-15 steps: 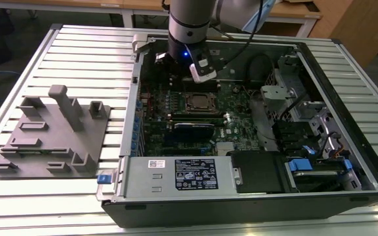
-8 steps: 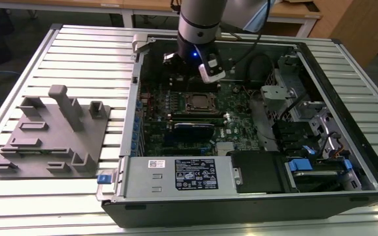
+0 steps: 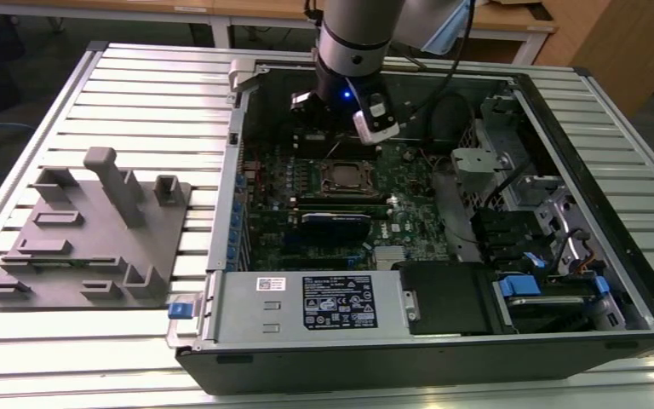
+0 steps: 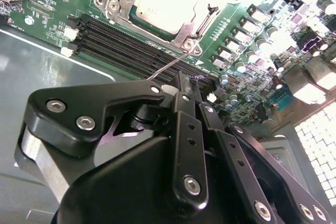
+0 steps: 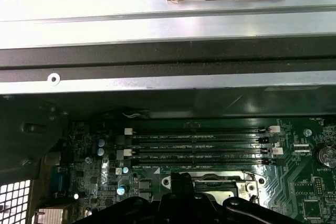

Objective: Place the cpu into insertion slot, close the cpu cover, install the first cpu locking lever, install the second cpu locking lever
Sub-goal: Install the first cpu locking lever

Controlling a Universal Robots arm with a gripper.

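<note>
The cpu [image 4: 165,1] already sits in the insertion slot [image 4: 152,26], silvery top up, and the cpu cover [image 4: 209,4] lies flat over it, framing the chip. So the chip and cover steps look done, and I judge the work to be at the levers.

In the exterior view the pincer [image 3: 333,128] hangs inside the open computer case [image 3: 304,358], low over the green motherboard [image 3: 412,226]. From the pincer the socket lies near, at about 6 o'clock.

In the second wrist view the pincer [image 4: 186,85] has its fingers drawn together with no gap showing between them. A thin locking lever [image 4: 168,66] runs as a bare metal rod from the socket corner nearest the pincer, slanting out over the black memory slots [image 4: 131,48], to end just beside the fingertips. Its long axis points roughly from the socket toward the pincer. I cannot tell whether the rod is pinched, merely touched, or just clear of the tips. It stands off from the socket frame and is not tucked along it, so it appears unlatched.

In the first wrist view the pincer [image 5: 181,187] sits over the socket edge, with the memory slots beyond it.

The case rests on a slatted tabletop [image 3: 134,77]. A grey fixture block [image 3: 88,230] stands well apart at 9 o'clock of the case.
</note>
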